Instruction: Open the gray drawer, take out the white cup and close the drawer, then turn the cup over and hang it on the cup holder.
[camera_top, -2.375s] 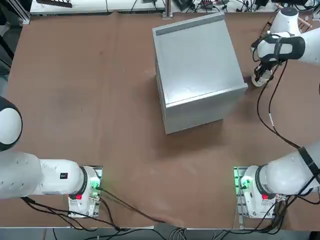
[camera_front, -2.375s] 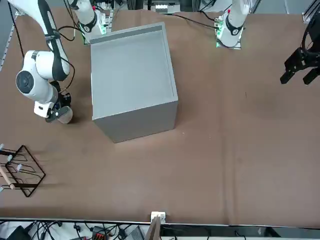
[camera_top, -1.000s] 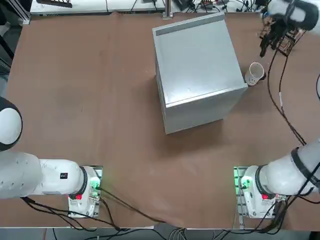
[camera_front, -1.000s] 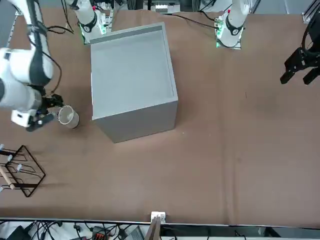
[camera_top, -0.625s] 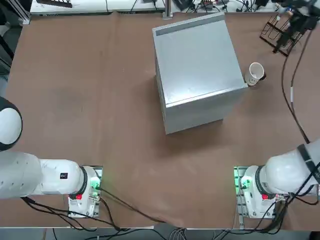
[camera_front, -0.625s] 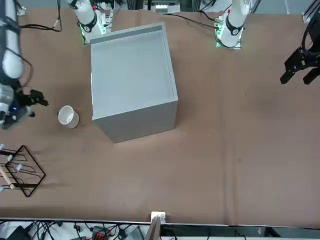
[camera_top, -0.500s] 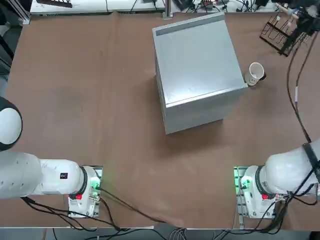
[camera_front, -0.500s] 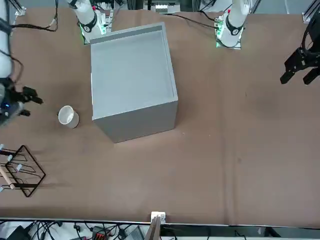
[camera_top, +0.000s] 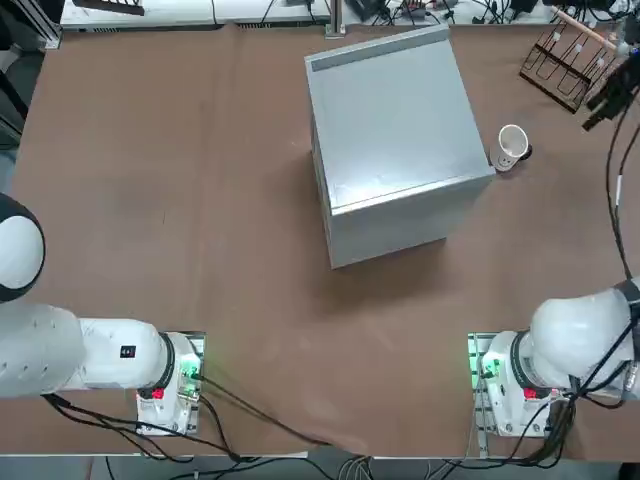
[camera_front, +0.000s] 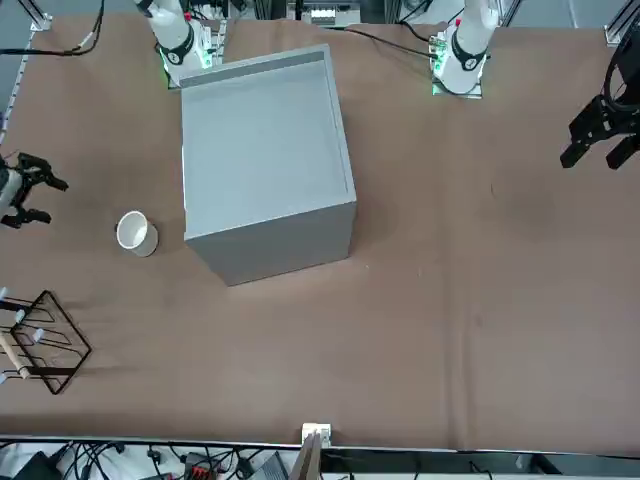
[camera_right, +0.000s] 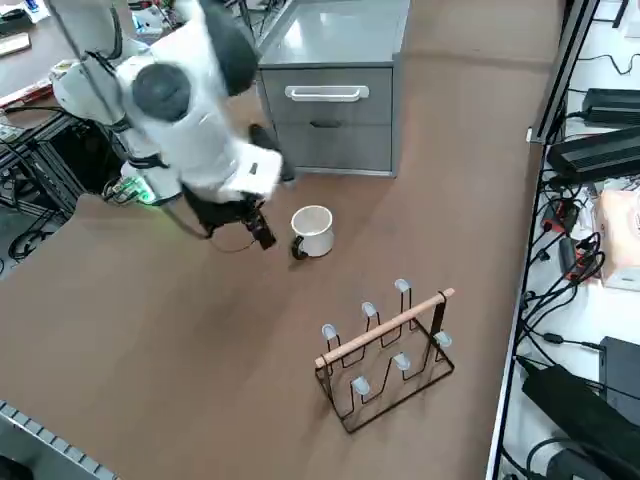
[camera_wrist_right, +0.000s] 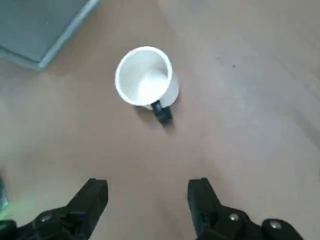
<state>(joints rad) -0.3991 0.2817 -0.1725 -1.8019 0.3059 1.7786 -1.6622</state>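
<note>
1. Your right gripper is wide open with nothing between its fingers, raised over the bench toward its right edge.
2. The white cup stands upright on the bench, mouth up, in the far half toward the right edge. You have its dark handle turned roughly toward that right edge.
3. The gray cabinet sits just beside the cup, toward the far edge, its front facing the bench's right edge. You can see the gray drawer shut, with a white pull across it.
4. Your cup holder stands near the bench's far right corner, apart from the cup, its wooden rod along the top bare of cups.
</note>
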